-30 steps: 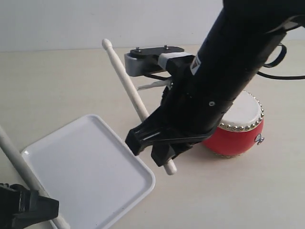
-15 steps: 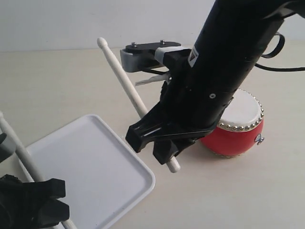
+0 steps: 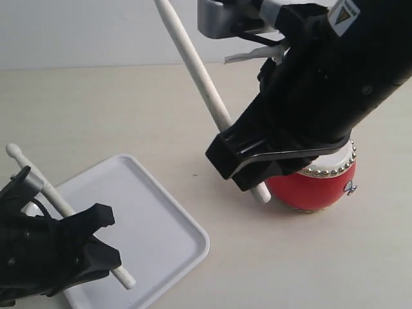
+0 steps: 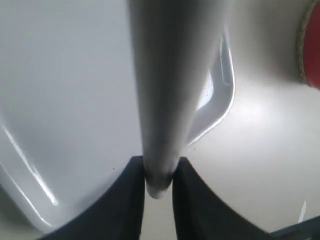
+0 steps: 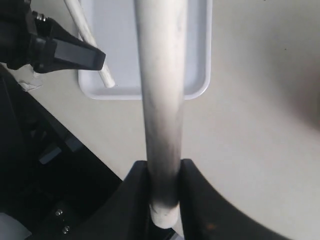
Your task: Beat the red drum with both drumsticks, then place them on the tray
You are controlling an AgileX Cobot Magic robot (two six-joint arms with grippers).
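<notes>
Both arms have shifted: the right gripper (image 3: 235, 170) has risen with the right drumstick (image 3: 193, 58), next to the single red drum (image 3: 315, 190), and the left gripper (image 3: 106, 241) has swung the left drumstick (image 3: 48, 190) over the single white tray (image 3: 161, 212). Two sticks, each pinched tight in its jaws.

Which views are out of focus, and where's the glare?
Left wrist view: left drumstick fills the middle, badly out of focus; glare streaks on the tray. Right wrist view: right drumstick soft too, tray behind it sharper. Exterior view: even light, faint shadows, red drum crisp.
</notes>
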